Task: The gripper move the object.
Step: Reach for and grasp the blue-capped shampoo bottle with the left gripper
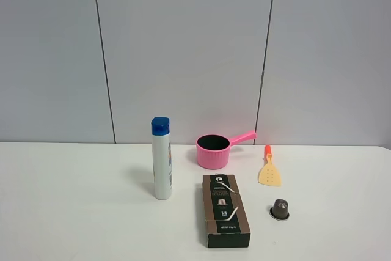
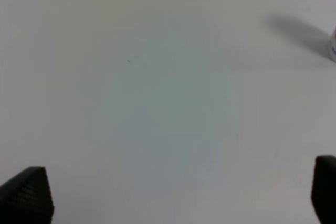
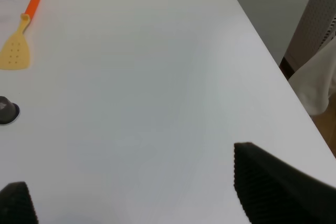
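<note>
On the table, left of centre, stands the shampoo bottle, long axis vertical, well apart from the left gripper, probably the nearer, jaws wide apart and empty.

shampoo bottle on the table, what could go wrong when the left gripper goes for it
1. The shampoo bottle stands tall and narrow; an off-centre touch could tip it.
2. The brown box and pink saucepan sit close by, so a fall may hit them.
3. The left gripper is open, but its wrist view catches only the bottle's edge: not lined up.
</note>
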Available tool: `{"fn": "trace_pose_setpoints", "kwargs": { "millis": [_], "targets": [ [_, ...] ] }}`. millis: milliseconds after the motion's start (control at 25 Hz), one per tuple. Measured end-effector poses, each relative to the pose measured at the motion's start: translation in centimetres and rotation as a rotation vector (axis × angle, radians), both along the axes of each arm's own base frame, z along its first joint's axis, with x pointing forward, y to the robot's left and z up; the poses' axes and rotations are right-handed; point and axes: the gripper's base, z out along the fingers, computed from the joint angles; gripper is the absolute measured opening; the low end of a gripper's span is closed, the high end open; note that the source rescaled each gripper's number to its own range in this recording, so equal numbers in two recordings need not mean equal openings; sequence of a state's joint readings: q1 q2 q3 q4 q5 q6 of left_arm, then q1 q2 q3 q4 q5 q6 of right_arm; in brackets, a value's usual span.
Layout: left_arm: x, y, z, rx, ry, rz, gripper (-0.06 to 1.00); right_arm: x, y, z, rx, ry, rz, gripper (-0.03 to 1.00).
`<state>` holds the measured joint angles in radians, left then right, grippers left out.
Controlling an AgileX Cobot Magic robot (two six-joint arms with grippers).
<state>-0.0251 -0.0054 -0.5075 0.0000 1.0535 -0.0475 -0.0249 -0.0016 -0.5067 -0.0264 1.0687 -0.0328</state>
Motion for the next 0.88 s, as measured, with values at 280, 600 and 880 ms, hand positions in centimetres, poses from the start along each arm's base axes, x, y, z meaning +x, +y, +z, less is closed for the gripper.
{"fn": "trace_pose_setpoints", "kwargs": {
  "millis": [280, 600, 880],
  "targets": [
    [0.0, 0.0, 0.0, 0.0, 0.0, 0.0, 1.0, 0.0, 0.0, 0.0, 0.0, 0.0, 0.0, 1.0],
    [0.0, 0.0, 0.0, 0.0, 0.0, 0.0, 1.0, 0.0, 0.0, 0.0, 0.0, 0.0, 0.0, 1.0],
    [0.0, 0.0, 0.0, 0.0, 0.0, 0.0, 1.0, 0.0, 0.0, 0.0, 0.0, 0.0, 0.0, 1.0]
  ]
}}
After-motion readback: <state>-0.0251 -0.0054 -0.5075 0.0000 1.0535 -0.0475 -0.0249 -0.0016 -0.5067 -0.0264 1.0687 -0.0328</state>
